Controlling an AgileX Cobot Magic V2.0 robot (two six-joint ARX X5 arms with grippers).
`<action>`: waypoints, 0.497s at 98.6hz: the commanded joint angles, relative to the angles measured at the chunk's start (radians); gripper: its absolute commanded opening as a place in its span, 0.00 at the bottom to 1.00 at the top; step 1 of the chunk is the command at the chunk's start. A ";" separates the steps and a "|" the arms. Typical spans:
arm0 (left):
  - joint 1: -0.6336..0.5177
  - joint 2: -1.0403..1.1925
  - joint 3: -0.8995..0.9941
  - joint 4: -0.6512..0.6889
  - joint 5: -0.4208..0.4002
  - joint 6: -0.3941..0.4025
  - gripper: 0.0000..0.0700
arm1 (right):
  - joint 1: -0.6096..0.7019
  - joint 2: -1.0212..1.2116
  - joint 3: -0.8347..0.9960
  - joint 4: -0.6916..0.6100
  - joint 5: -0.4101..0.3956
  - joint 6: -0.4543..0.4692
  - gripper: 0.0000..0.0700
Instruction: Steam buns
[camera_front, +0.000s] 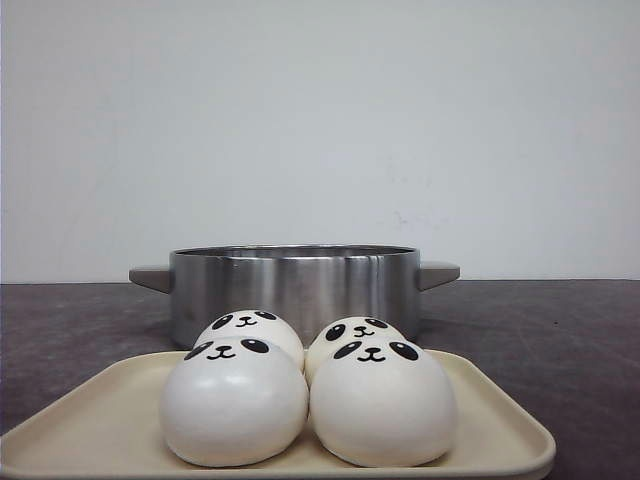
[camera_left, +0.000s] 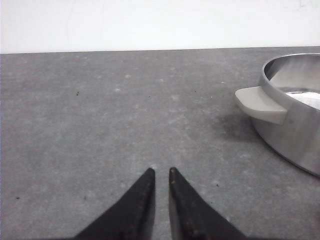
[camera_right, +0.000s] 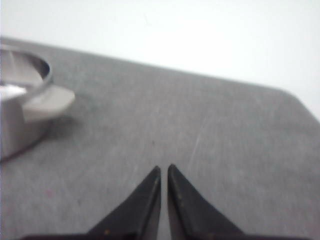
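Front view: a steel pot (camera_front: 294, 288) stands on the grey table (camera_front: 560, 340); just before the pot, a cream tray (camera_front: 492, 420) carries 4 panda-faced buns (camera_front: 308, 388). Left gripper (camera_left: 161, 172) and right gripper (camera_right: 164, 168) are pressed together, empty. No readable writing.

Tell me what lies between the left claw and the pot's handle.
Nothing: in the left wrist view, only bare grey table stretches from the left claw to the pot and its handle.
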 joint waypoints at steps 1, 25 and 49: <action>0.000 0.002 -0.018 -0.006 -0.002 0.007 0.00 | 0.000 0.000 -0.003 0.058 -0.019 0.048 0.02; 0.000 0.002 -0.014 -0.006 0.006 -0.134 0.00 | 0.000 0.000 -0.003 0.277 -0.083 0.296 0.02; 0.000 0.002 0.011 -0.008 0.033 -0.370 0.00 | 0.000 0.000 -0.003 0.462 -0.177 0.473 0.02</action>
